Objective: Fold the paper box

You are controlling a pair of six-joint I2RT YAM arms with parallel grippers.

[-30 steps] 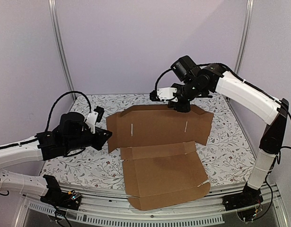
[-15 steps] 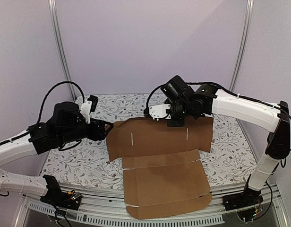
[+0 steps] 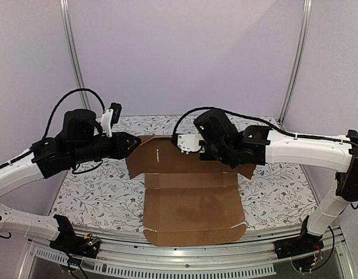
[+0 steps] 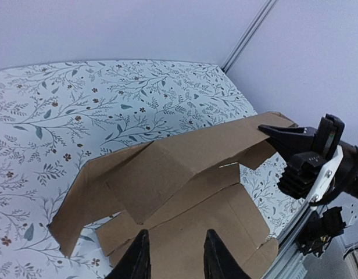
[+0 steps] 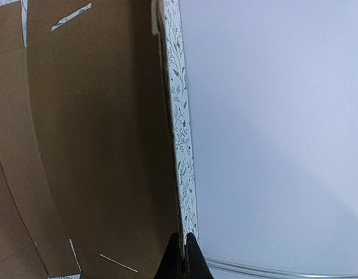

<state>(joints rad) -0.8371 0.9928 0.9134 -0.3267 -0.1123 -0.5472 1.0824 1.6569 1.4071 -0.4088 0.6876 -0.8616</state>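
Right jaws: pinched tight on the far edge of the box (image 3: 190,209), nothing else in them. Left jaws: part open, empty, hovering over the box's left wing, not touching it.

Box sits on the desk (image 3: 97,192), between and below both jaws. The far panel hangs from my right jaws, lifted off the desk and curling over toward the near side. The near panel lies flat, below and well in front of my right jaws, and its front edge seems to reach the desk edge.

Step, as I judge it: fold the far panel over along its crease.
- Keep the right grip at the edge and swing it in an arc about the crease. Don't pull straight, or the whole sheet drags.
- The panel bows in the right wrist view, so the bend isn't sharp. Left jaws should come down on the sheet just below them, near the crease, and pin it.
- Watch the left wing: it stands up loose under my left jaws and may catch.
- Risk: the thin edge slips out of my right jaws.

Long axis runs near-to-far, from my bases toward the back wall. The winged end points away from me and the plain end points at me, roughly square to the desk.
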